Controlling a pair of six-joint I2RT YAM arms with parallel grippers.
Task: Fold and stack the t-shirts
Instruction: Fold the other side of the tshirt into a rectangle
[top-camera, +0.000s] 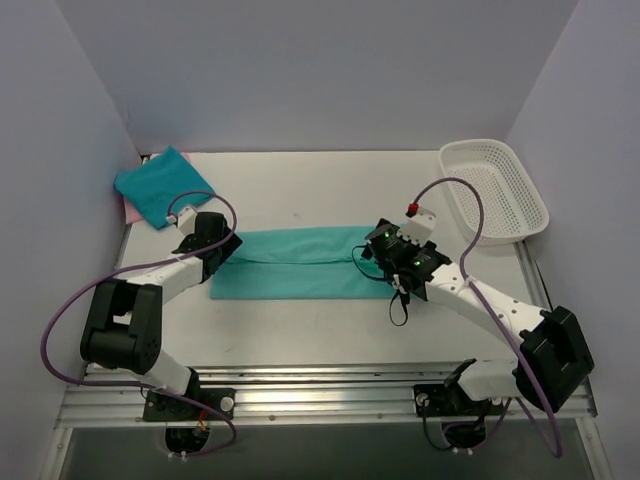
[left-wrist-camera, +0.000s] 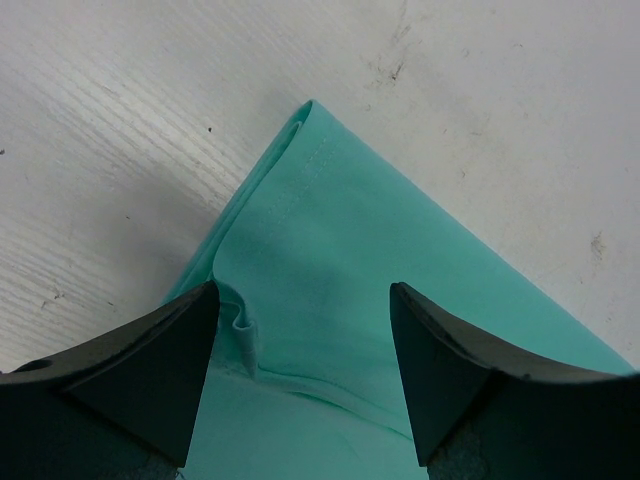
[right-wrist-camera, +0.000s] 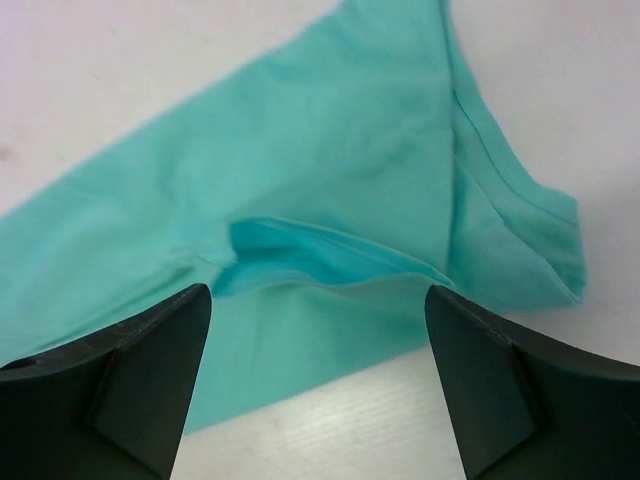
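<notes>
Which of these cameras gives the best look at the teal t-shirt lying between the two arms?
The top external view: it shows nearly the whole teal t-shirt, folded into a long strip. The left wrist view shows only one corner of it; the right wrist view shows only its other, hemmed end.

Teal t-shirt (right-wrist-camera: 330, 150) on white table (right-wrist-camera: 585, 60), beyond wide-apart jaws

Across the middle of the table (top-camera: 320, 335), left to right: long folded t-shirt (top-camera: 300, 262), left gripper (top-camera: 230, 246) over its left end, right gripper (top-camera: 368, 252) over its right. In the far left corner: second folded t-shirt (top-camera: 163, 185) atop a third t-shirt (top-camera: 129, 210) (only an edge showing). At far right: basket (top-camera: 495, 190), well apart.
</notes>
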